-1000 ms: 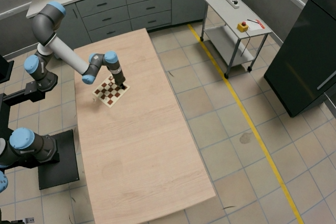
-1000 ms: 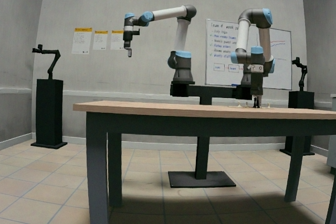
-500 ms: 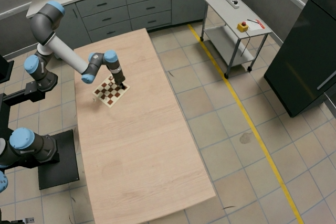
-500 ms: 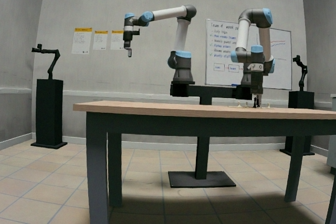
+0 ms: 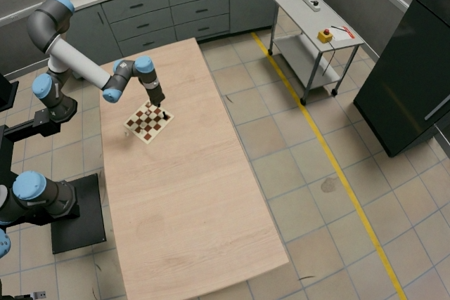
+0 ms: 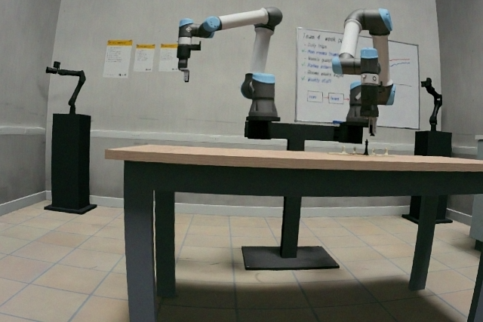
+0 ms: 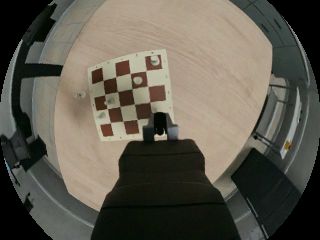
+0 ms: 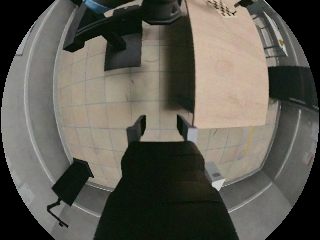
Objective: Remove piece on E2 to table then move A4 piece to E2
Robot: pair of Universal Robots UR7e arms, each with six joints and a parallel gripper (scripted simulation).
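From above, the table (image 5: 188,166) (image 6: 272,154) bore the board (image 5: 148,142) (image 7: 95,135) toward 11 o'clock. At the board's 1 o'clock, the left jaws (image 5: 158,105) (image 6: 371,132) gripped a dark piece (image 7: 160,121) above it; a tall black piece (image 5: 165,116) (image 6: 365,148) stood at 3 o'clock.

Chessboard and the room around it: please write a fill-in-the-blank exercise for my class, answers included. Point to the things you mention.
The dark squares of the chessboard (image 5: 154,122) (image 6: 333,153) (image 7: 126,97) (image 8: 221,7) are ____.
Only ____ pale chess piece (image 5: 126,133) (image 7: 80,94) stands off the board.
The button on the yellow box (image 5: 324,36) (image 7: 287,145) (image 8: 281,42) is ____.
The line (image 5: 309,119) (image 8: 249,140) along the tiled floor is ____.

Missing words: brown; one; red; yellow.
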